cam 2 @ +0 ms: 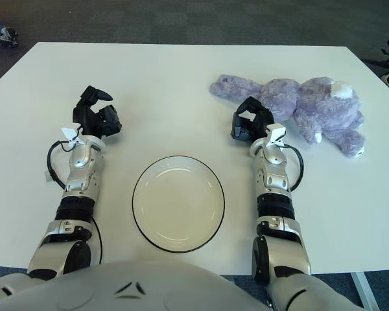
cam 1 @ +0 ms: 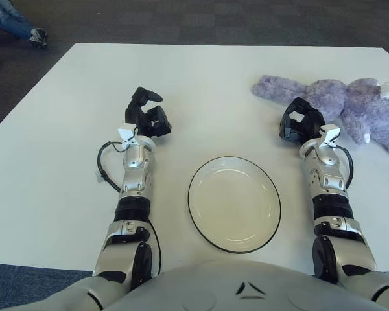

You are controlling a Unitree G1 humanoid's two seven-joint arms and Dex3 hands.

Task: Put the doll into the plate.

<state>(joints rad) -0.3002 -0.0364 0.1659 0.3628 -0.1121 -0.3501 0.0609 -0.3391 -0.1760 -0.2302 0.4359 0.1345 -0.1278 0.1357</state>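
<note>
Right eye view shows our doll (cam 2: pixel 298 107), a purple plush, lying at the upper right, apart from the plate (cam 2: pixel 178 203). Our right hand (cam 2: pixel 249 123), fingers loosely curled and empty, sits just beside it. We judge it soft, light, squashy; grip the body.

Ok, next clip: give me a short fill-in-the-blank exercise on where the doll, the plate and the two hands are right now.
1. The purple doll lies on the white table, on the robot's ____ side.
2. The plate holds ____.
3. The hand nearest the doll is the ____ hand.
4. The left hand shows to the ____ of the plate, holding nothing.

Missing words: right; nothing; right; left
</note>
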